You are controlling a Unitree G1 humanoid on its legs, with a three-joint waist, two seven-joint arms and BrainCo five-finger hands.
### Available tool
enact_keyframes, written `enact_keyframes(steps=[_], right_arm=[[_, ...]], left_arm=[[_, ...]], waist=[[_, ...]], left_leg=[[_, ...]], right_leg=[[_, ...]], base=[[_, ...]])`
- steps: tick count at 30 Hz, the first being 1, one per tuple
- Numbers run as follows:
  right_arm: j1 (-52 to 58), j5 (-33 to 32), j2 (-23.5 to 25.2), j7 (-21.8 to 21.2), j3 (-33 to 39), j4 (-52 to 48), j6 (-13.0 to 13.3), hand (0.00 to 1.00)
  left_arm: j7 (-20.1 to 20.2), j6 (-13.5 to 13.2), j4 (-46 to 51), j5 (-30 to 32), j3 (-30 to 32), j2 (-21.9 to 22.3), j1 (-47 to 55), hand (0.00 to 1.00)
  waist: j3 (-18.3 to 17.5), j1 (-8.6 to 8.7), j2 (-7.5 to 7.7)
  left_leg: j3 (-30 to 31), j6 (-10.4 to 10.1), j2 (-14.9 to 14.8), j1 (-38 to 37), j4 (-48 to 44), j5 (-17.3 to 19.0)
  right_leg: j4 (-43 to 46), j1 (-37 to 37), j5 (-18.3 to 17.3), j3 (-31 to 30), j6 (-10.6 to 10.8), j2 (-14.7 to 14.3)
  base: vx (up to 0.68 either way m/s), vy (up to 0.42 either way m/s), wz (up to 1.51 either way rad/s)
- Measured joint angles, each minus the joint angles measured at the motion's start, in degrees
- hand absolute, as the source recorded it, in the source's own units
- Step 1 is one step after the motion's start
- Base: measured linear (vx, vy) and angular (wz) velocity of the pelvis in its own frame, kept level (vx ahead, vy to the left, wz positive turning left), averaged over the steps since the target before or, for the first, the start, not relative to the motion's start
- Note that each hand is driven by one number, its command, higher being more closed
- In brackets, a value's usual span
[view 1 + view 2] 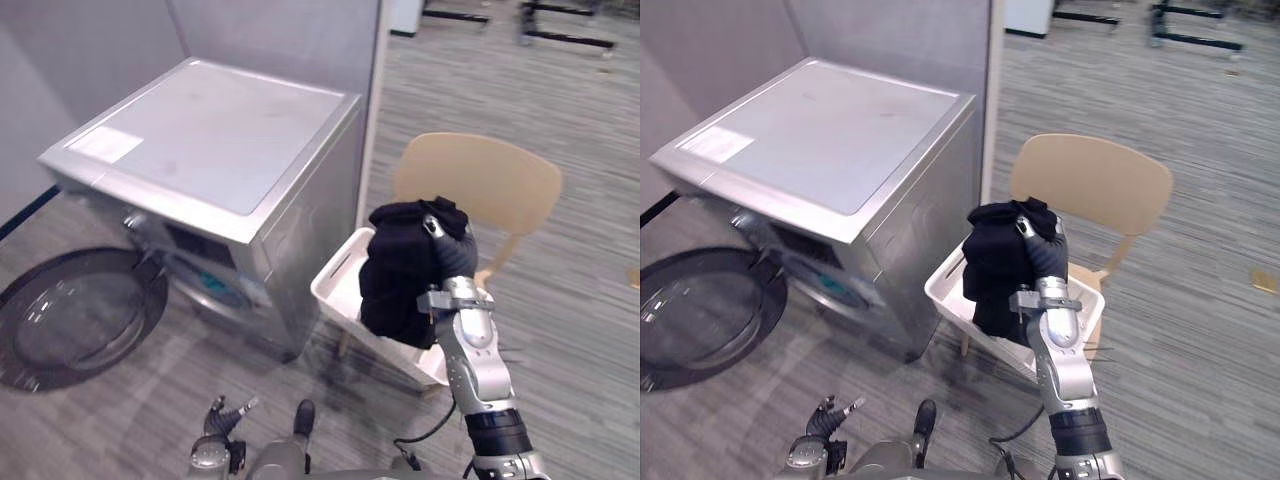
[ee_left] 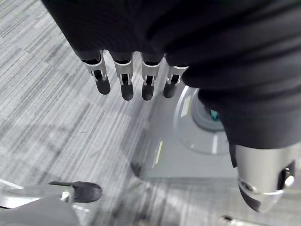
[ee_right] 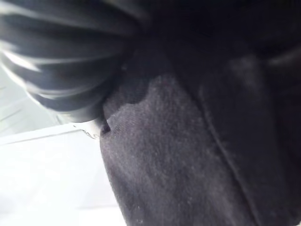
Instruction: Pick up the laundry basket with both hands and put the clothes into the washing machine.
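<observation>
Your left robot hand (image 2: 123, 75) hangs open, empty, while the right robot hand (image 1: 452, 250) clutches the likely limp, light black garment (image 1: 395, 275) by its bunched top above the basket (image 1: 335, 278).

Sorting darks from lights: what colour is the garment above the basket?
Black: the garment shows best in the left eye view.

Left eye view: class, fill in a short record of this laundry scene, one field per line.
Washing machine: grey, front door swung open
Basket: white, on the wooden chair beside the machine
Black garment: hanging over the basket, gripped by the right robot hand
Left robot hand: open, low, holding nothing
</observation>
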State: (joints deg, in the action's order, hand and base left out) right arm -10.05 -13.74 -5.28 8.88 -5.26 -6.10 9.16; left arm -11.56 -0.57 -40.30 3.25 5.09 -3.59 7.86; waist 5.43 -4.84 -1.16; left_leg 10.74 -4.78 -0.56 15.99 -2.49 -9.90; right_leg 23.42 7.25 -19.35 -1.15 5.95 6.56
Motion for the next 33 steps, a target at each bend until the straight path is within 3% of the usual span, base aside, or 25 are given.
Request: enact_keyframes(steps=[1,2,3,5,7,8,10,11,12,13,15,16,18,19,24,25,31,32,33], right_arm=[[-0.23,0.46,-0.22,0.34,-0.85,-1.30,0.03,1.00],[-1.19,0.93,-0.96,0.87,-1.33,-1.76,0.07,1.00],[-1.88,1.04,-1.67,1.04,-1.32,-1.83,0.09,1.00],[-5.74,2.82,-4.41,0.93,-1.54,-1.54,0.07,1.00],[-7.59,3.30,-5.33,0.77,-1.78,-1.63,0.09,1.00],[-8.95,3.50,-6.42,0.09,-2.17,-1.63,0.26,1.00],[-10.91,3.48,-7.57,-1.00,-3.22,-1.11,0.44,1.00],[-11.70,2.66,-7.20,-2.24,-4.71,-0.84,0.46,1.00],[-12.13,1.87,-6.50,-3.47,-7.36,-0.41,0.48,1.00],[-12.15,0.82,-6.04,-4.31,-8.52,-0.37,0.53,1.00],[-12.08,-2.57,-5.61,-7.53,-12.31,-0.04,0.71,1.00],[-12.14,-4.28,-4.62,-8.77,-13.92,1.14,0.72,1.00],[-12.14,-5.52,-2.61,-9.65,-16.02,3.21,0.62,1.00],[-12.33,-6.55,0.14,-10.54,-20.04,5.63,0.34,1.00],[-14.66,-7.28,2.59,-11.99,-26.53,7.72,0.28,1.00],[-15.11,-8.97,2.61,-12.65,-27.83,7.73,0.28,1.00],[-15.12,-14.76,2.57,-12.63,-29.56,9.91,-0.20,1.00],[-15.11,-16.05,2.57,-12.58,-29.70,9.94,-0.62,0.00],[-15.00,-17.19,2.52,-12.58,-29.84,9.94,-0.62,0.00]], left_arm=[[-0.14,-0.19,4.45,-0.95,-0.73,1.72,1.40,0.00],[-0.12,-0.16,6.68,-1.59,-1.89,2.46,1.89,0.00],[-0.07,-0.14,7.60,-1.64,-2.88,2.50,1.67,0.00],[0.39,-0.28,14.08,-1.63,-5.37,2.53,2.09,0.00],[0.41,-1.07,19.20,-1.60,-6.33,2.42,2.55,0.00],[0.38,-2.34,23.47,-1.59,-7.00,2.04,2.05,0.00],[0.32,-4.16,28.91,-1.42,-8.57,0.19,0.16,0.00],[0.31,-5.04,31.73,-0.92,-10.11,-1.90,-1.94,0.00],[0.24,-5.48,33.37,-0.49,-10.82,-2.65,-2.86,0.00],[0.19,-5.98,34.14,0.19,-11.32,-2.84,-3.23,0.00],[0.13,-7.25,35.23,3.72,-15.10,-2.93,-6.94,0.00],[0.00,-7.60,35.46,5.44,-16.73,-3.04,-9.15,0.00],[-0.17,-7.60,35.51,6.96,-17.59,-3.50,-10.35,0.00],[-1.11,-7.57,35.88,8.91,-19.17,-4.57,-10.61,0.00],[-2.92,-7.53,36.39,11.65,-21.36,-5.22,-11.40,0.00],[-3.82,-7.48,36.18,12.59,-22.35,-5.64,-12.28,1.00],[-5.14,-7.10,31.58,14.90,-25.37,-6.34,-16.28,1.00],[-5.22,-7.10,30.76,14.89,-25.59,-6.34,-16.53,1.00],[-5.35,-7.12,30.23,14.83,-25.67,-6.32,-16.56,1.00]], waist=[[-0.46,-0.59,-2.00],[-0.42,-0.34,-3.04],[-0.20,-0.25,-2.88],[0.27,-0.23,-1.57],[0.29,0.11,-1.50],[-0.42,0.89,-2.84],[-0.57,0.87,-3.00],[-0.56,0.81,-2.10],[-0.54,0.87,-1.83],[-0.63,0.96,-1.97],[-1.79,1.08,-3.92],[-1.85,1.01,-3.88],[-1.95,1.04,-2.75],[-2.55,0.79,-1.39],[-2.83,0.72,-0.96],[-2.84,0.70,-0.93],[-3.01,0.86,-0.69],[-3.07,0.88,-0.59],[-3.15,0.98,-0.47]], left_leg=[[0.81,0.02,-2.09,1.29,2.09,0.75],[-1.84,0.86,-4.13,1.36,4.75,3.16],[-4.27,1.91,-4.92,1.66,5.41,6.64],[-13.81,2.41,-4.92,2.38,-1.47,6.80],[-15.46,2.69,-4.55,0.92,-9.77,7.00],[-16.08,3.36,-5.33,-0.48,-13.28,9.59],[-15.31,1.26,-4.93,-0.94,-7.47,4.50],[-13.34,0.19,-4.22,-4.24,0.00,0.44],[-14.11,1.30,-4.45,-6.43,-2.44,3.85],[-14.09,1.17,-4.46,-8.14,-2.26,5.07],[-13.95,1.06,-5.74,-13.44,5.90,5.16],[-13.92,0.37,-6.54,-13.82,7.40,5.65],[-13.93,0.25,-6.28,-13.74,7.70,5.64],[-14.08,0.27,-5.62,-13.77,7.74,5.64],[-14.54,0.36,-4.59,-13.95,7.76,5.45],[-14.66,0.42,-4.56,-13.77,7.77,5.21],[-15.21,0.27,-5.63,-13.64,7.76,4.53],[-15.29,0.11,-6.03,-13.52,7.77,4.42],[-15.35,-0.11,-6.50,-13.43,7.76,4.28]], right_leg=[[1.08,1.22,0.22,2.86,-1.73,-2.17],[-0.14,1.00,1.26,5.99,-3.23,-3.06],[-1.33,1.07,2.14,7.17,-4.08,-2.82],[-3.50,1.15,4.74,11.39,-5.34,-0.12],[-3.58,1.50,5.38,13.05,-5.62,0.80],[-3.07,2.02,5.69,14.91,-5.79,0.63],[-4.19,2.83,6.73,16.49,-6.17,-0.16],[-8.82,1.31,9.78,18.77,-6.67,0.70],[-10.63,0.11,11.28,19.53,-6.54,0.73],[-11.42,-0.61,11.85,20.00,-6.17,0.70],[-12.17,-0.95,12.88,21.68,-5.30,-0.65],[-12.33,-0.85,13.11,22.41,-4.94,-1.00],[-12.82,-1.04,14.01,22.41,-4.69,-0.84],[-14.19,-1.43,15.40,21.35,-4.12,-0.93],[-15.88,-2.06,17.23,19.72,-3.51,-0.55],[-16.54,-2.08,17.95,19.56,-3.53,-0.64],[-18.10,-2.10,19.10,18.55,-4.25,-1.90],[-18.52,-2.10,19.26,18.47,-4.49,-2.40],[-18.71,-2.02,19.31,18.41,-4.57,-2.86]], base=[[-0.27,-0.265,1.00],[-0.27,-0.259,1.09],[-0.27,-0.193,1.17],[-0.20,-0.176,1.03],[-0.14,-0.128,0.68],[-0.14,-0.068,0.77],[-0.18,-0.037,0.71],[-0.14,-0.021,0.46],[-0.09,-0.039,0.49],[-0.04,-0.022,0.40],[-0.10,0.063,0.43],[-0.14,0.094,0.32],[-0.14,0.101,0.07],[-0.09,0.099,-0.07],[-0.06,0.074,-0.03],[-0.04,0.033,-0.06],[-0.01,-0.012,-0.11],[0.02,-0.049,-0.09],[0.02,-0.054,-0.08]])
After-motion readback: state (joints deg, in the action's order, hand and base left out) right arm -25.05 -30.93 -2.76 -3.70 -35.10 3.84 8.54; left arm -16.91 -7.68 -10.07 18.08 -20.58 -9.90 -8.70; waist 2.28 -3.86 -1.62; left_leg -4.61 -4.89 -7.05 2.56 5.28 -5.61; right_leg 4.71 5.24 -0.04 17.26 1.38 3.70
